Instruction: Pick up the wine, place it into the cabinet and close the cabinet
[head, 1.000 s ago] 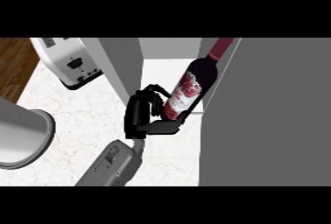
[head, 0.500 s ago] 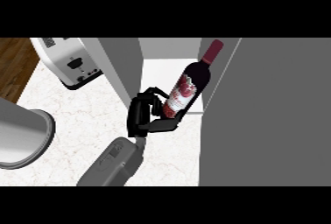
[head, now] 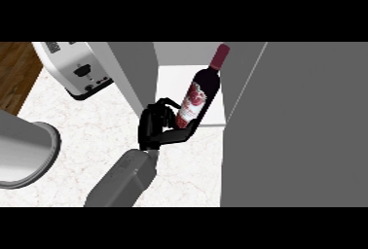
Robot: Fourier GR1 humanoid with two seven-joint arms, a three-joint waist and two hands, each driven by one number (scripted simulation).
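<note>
Dark glass wine bottle [head: 200,95] with a red-and-white label and red cap, tilted, neck leaning up and to the right toward the back of the pale grey open cabinet [head: 191,53]; base low, at the front lip of the white cabinet floor, just above the white marbled worktop [head: 79,131]. Black hand [head: 159,127] curled round the bottle's lower body from the left, thumb under the base, fingers wrapped at label height: clamped on the bottle. Which arm this is, hard to tell for sure; by position, judged the left. Grey forearm rising from the lower edge, slanting up and right. Other hand nowhere in view. Long axis of the bottle pointing into the opening, so next move judged a push deeper and an uprighting. Large grey door panel [head: 302,126] at right, open.
</note>
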